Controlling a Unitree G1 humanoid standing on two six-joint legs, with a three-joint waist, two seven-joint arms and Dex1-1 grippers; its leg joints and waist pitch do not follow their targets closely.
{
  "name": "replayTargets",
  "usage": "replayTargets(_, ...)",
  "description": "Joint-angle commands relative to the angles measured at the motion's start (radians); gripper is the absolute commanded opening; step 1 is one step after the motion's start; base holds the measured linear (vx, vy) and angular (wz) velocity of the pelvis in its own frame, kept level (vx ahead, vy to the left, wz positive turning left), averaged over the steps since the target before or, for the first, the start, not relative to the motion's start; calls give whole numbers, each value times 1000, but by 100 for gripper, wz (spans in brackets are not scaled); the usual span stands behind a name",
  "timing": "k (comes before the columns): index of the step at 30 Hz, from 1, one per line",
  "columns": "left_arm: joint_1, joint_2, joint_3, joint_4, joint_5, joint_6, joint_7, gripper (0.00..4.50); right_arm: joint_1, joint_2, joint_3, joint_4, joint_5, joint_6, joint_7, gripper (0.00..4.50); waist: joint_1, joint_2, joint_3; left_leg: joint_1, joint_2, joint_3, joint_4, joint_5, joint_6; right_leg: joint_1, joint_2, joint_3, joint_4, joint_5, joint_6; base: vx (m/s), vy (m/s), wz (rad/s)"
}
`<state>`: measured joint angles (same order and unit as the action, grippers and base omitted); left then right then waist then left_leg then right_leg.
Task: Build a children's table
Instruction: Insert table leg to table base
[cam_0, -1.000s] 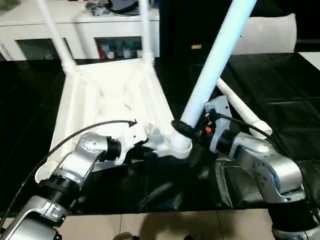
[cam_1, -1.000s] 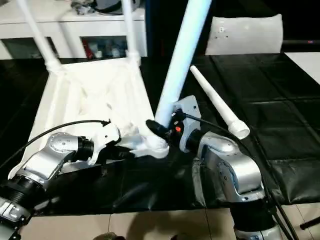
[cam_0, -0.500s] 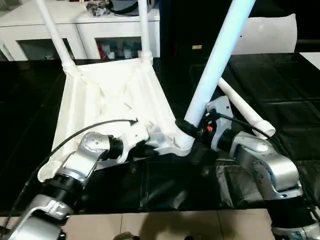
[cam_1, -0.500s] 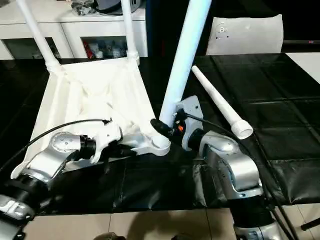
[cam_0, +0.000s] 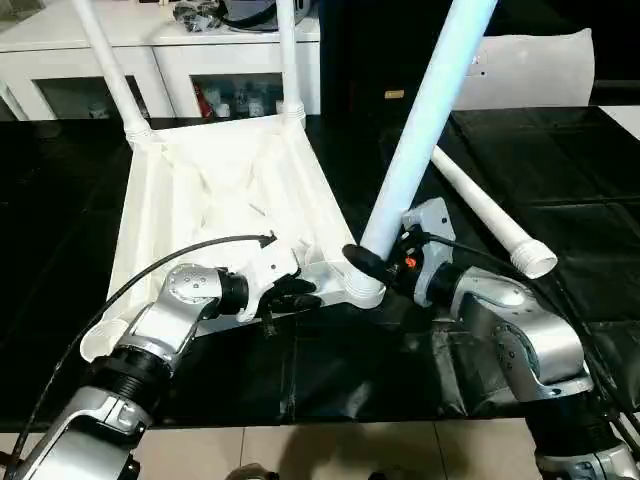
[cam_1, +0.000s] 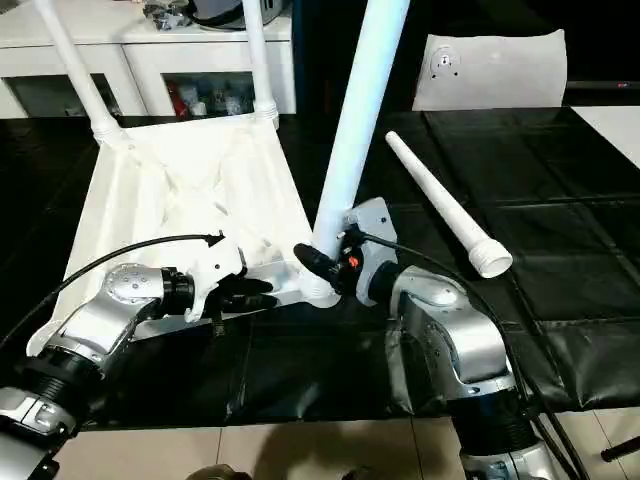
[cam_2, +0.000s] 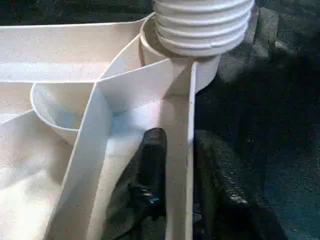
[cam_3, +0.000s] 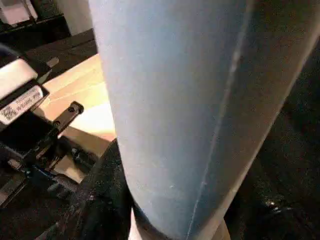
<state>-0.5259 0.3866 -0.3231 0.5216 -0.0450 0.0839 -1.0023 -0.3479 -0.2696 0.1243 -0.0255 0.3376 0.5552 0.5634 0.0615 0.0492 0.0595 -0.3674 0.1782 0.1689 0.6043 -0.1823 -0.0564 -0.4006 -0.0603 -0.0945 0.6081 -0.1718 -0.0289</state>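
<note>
Since a moment ago the tall leg (cam_0: 428, 120) in the near right corner socket (cam_0: 362, 287) has tipped a bit more upright. It stands in that socket on the upside-down table top (cam_0: 215, 205), which lies on the black mat (cam_0: 560, 160). The right gripper (cam_0: 372, 262) squeezes the leg low down. The left gripper (cam_0: 290, 295) pinches the top's near rim (cam_2: 189, 145), one finger each side. Two legs (cam_0: 108, 65) stand at the far corners. One loose leg (cam_0: 490, 215) lies on the mat to the right
</note>
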Motion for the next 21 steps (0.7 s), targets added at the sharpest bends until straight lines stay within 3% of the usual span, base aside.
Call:
replayTargets(1, -17, 8, 11, 28, 13, 6, 7, 54, -17, 2, -13, -2, -8, -11, -5, 189, 5, -13, -69, 8, 37, -16, -64, -199, 32, 49, -87, 54, -108, -466, -64, 0, 0, 0)
replayTargets(2, -17, 8, 10, 29, 13, 6, 3, 42, -17, 1, -13, -1, -9, -10, -4, 189, 5, -12, -69, 7, 38, -17, -65, -201, 31, 49, -88, 54, -108, -468, -63, 0, 0, 0)
replayTargets(4, -18, 8, 9, 29, 10, 14, -8, 26, -25, -10, -7, 11, -19, -4, 4, 189, 3, -19, -68, 7, 37, -17, -65, -209, 30, 48, -87, 53, -111, -486, -57, 0, 0, 0)
replayTargets(7, -20, 15, 3, 36, 15, 11, -29, 3, -34, -19, 2, 30, -27, 6, 7, 189, 3, -16, -69, 7, 36, -17, -65, -200, 31, 49, -87, 53, -110, -482, -54, 0, 0, 0)
replayTargets(14, -21, 25, -2, 21, -4, -12, -99, 0, -57, -31, 19, 69, -42, 36, 20, 189, 3, -19, -76, 3, 42, -16, -65, -152, 41, 56, -88, 59, -88, -328, -114, 0, 0, 0)
replayTargets(15, -23, 25, -3, 20, -8, -14, -110, 0, -63, -33, 23, 74, -42, 44, 26, 189, 3, -24, -77, 2, 42, -15, -64, -148, 42, 57, -88, 59, -88, -322, -117, 0, 0, 0)
replayTargets(21, -35, 26, -15, 24, 7, -42, -150, 0, -82, -45, 45, 111, -16, 90, 103, 189, 8, -21, -74, 6, 45, -15, -65, -157, 43, 56, -89, 60, -89, -341, -121, 0, 0, 0)
